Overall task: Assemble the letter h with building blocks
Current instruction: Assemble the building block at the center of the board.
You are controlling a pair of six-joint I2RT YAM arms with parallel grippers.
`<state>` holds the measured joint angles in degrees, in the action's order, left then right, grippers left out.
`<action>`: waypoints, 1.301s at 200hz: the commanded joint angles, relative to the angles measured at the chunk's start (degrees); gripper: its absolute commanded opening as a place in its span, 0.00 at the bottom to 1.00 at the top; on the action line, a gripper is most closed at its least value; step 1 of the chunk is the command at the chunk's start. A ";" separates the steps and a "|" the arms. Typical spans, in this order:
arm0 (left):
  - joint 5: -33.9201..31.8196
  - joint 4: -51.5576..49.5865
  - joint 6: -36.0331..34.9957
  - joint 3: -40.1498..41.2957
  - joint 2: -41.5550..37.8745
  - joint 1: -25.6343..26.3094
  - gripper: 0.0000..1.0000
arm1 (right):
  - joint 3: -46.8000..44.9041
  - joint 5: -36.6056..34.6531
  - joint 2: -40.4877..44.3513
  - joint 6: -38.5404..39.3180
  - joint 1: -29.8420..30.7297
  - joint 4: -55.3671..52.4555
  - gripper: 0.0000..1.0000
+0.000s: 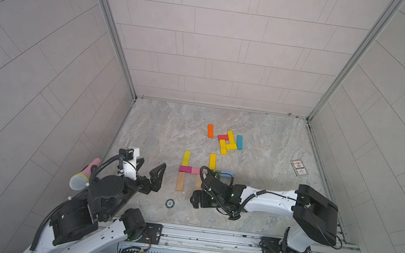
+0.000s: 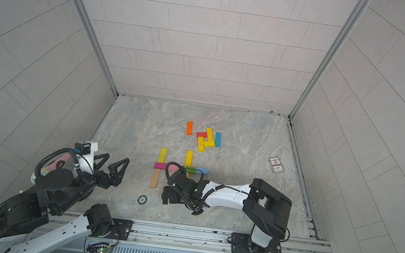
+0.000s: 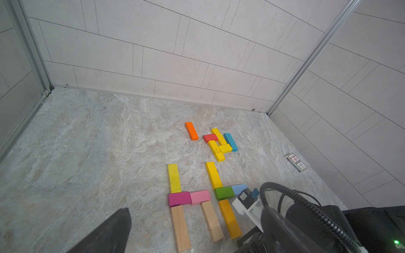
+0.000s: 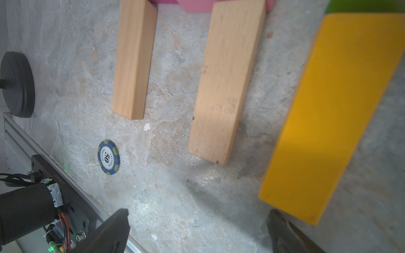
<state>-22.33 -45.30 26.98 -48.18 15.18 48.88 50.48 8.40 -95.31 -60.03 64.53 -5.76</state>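
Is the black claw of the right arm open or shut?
Open. The right arm's black claw has its jaws wide apart in the right wrist view, holding nothing.

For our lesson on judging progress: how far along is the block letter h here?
Done: a left stroke of lime bar, magenta block and wooden bar, a pink block as crossbar, and a right leg of the second wooden bar.
In hand: nothing; left pincer and right pincer are open and empty.
Left, probably: nothing on this h; the yellow, green, light blue and amber pieces look separate.
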 commanded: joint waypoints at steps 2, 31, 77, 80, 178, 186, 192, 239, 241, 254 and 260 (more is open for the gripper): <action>-0.54 0.74 -0.88 0.54 0.89 -0.43 1.00 | 0.54 -1.46 -1.09 -0.61 -0.39 -1.04 1.00; -0.44 0.67 -0.88 0.53 0.93 -0.50 1.00 | 0.65 -1.50 -1.20 -0.35 -0.85 -1.04 1.00; -0.44 0.65 -0.86 0.52 0.99 -0.50 1.00 | 0.88 -1.37 -1.73 -0.33 -1.12 -1.07 1.00; -0.44 0.65 -0.87 0.54 0.95 -0.54 1.00 | 0.93 -1.37 -1.78 -0.27 -1.16 -1.04 1.00; -0.26 0.74 -0.83 0.50 1.34 -0.72 1.00 | 2.05 -2.52 4.94 1.76 0.51 -4.47 1.00; -0.26 0.74 -0.85 0.50 1.34 -0.81 1.00 | 2.85 -3.33 6.41 2.74 0.46 -6.34 1.00; -0.26 0.74 -0.86 0.54 1.30 -0.83 1.00 | 3.48 -4.35 7.63 3.77 0.34 -8.03 1.00; -0.26 0.85 -0.88 0.63 1.34 -0.89 1.00 | 6.42 -9.99 14.47 11.90 -11.78 -16.51 0.83; -0.24 0.83 -0.88 0.63 1.32 -0.87 1.00 | 6.70 -9.99 14.32 12.36 -12.61 -16.84 0.81; -0.16 0.91 -0.97 0.70 1.50 -0.90 1.00 | 9.23 -10.25 12.94 15.14 -17.49 -18.08 0.72; -0.23 0.94 -0.99 0.72 1.52 -0.89 1.00 | 10.74 -10.74 11.86 16.79 -19.42 -18.55 0.68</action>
<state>-22.24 -45.30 26.96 -48.18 16.05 48.34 57.82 1.50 -81.30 -49.56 51.62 -18.46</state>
